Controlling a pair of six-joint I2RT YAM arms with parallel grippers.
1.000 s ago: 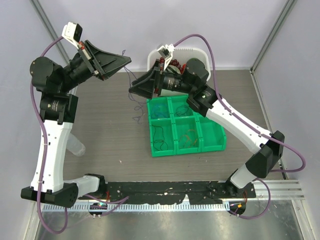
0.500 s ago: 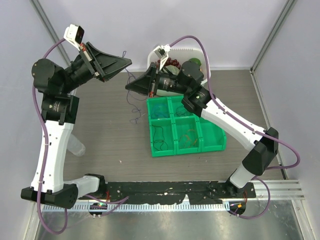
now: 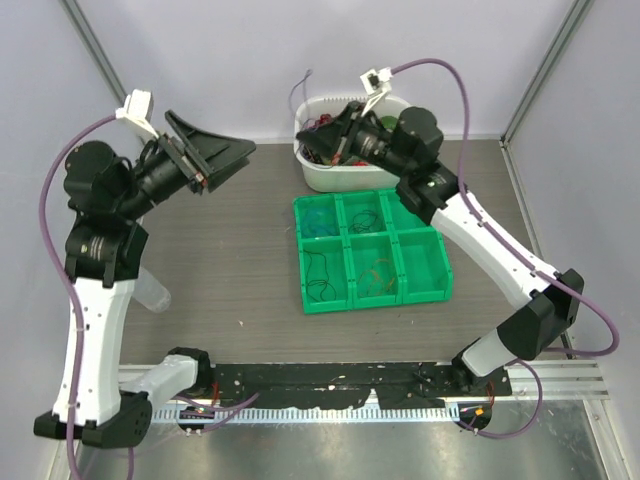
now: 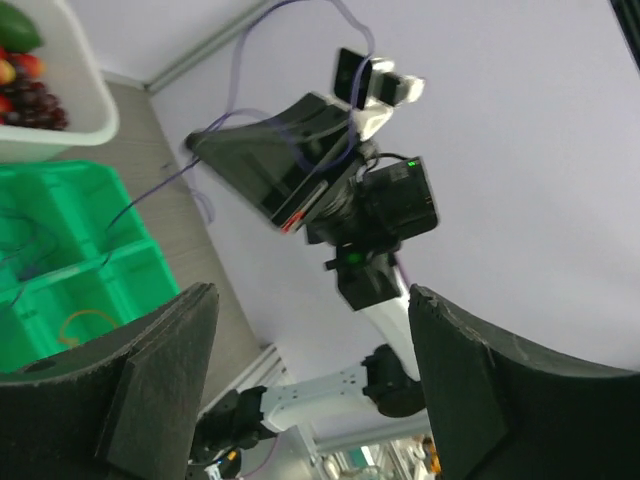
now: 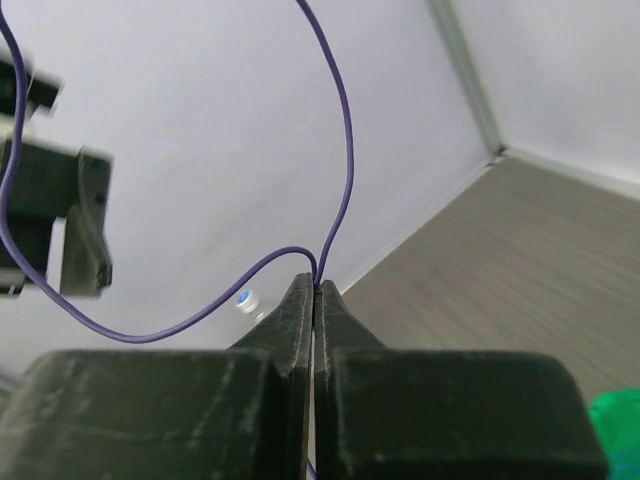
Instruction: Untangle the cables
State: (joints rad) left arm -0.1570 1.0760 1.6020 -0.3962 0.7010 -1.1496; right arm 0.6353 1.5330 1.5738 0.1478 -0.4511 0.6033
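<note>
Pinching a thin purple flexible cable point(image 5: 345, 130) at mid-frame of its wrist view, the right gripper point(image 5: 315, 290) has its fingers pressed together; the cable loops upward and off to the left from that grip; seen from above, this gripper hangs over the white plastic tub point(image 3: 340, 180) at upper centre; the left gripper point(image 4: 310, 292), raised at upper left, is spread wide and holds nothing; a teal cable point(image 3: 318, 218), a black cable point(image 3: 320, 275) and an orange cable point(image 3: 378, 270) lie in separate compartments of the green plastic compartment tray point(image 3: 430, 285) mid-table point(image 3: 230, 260).
</note>
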